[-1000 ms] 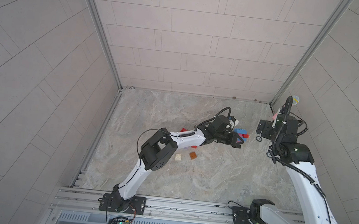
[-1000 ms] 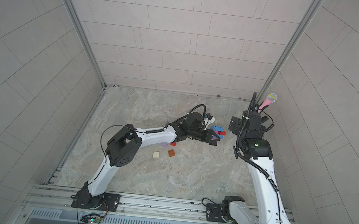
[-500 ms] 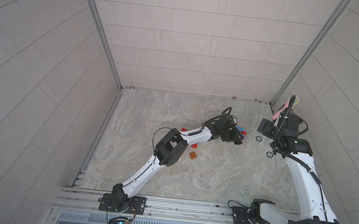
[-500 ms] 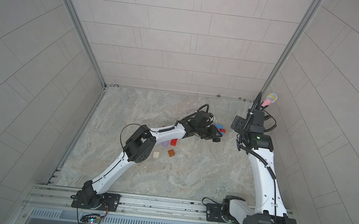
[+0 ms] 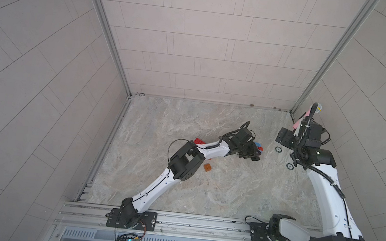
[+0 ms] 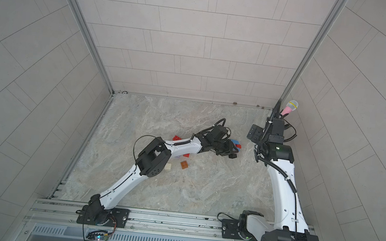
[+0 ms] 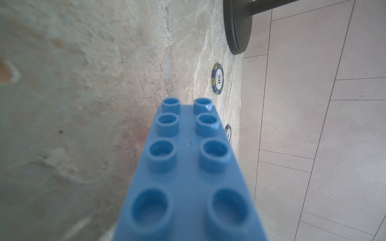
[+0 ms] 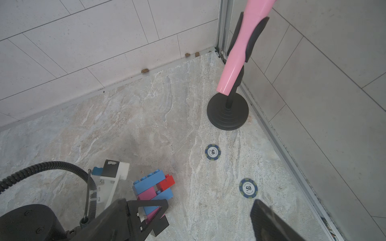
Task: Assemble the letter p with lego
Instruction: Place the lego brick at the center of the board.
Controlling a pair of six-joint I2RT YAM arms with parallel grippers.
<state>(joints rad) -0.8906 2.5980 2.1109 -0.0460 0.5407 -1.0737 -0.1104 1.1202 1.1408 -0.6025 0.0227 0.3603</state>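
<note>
Lego assembly (image 8: 153, 188): blue, pink and red bricks joined, clamped in the left gripper (image 5: 253, 152). It sits right of the table's centre in both top views. Its long blue brick (image 7: 188, 167) runs straight out from the left wrist camera, studs showing. The marble table (image 5: 215, 197) lies close under the stack. Contact cannot be told; the stack is possibly just clear of it.

Loose pieces by the left forearm:
- red brick (image 5: 198, 141) on its far side
- orange-brown brick (image 5: 207, 167) on its near side
- cream brick (image 6: 168, 167) close to the elbow

Right gripper (image 5: 285, 139): jaws spread wide with nothing between them, well apart from the stack, toward the right wall.

One poker chip (image 8: 212, 152) and a second chip (image 8: 248, 188) lie flat between the stack and that wall. A pink microphone (image 8: 236, 58) stands on a round black stand (image 8: 227, 116) in the far right corner.
</note>
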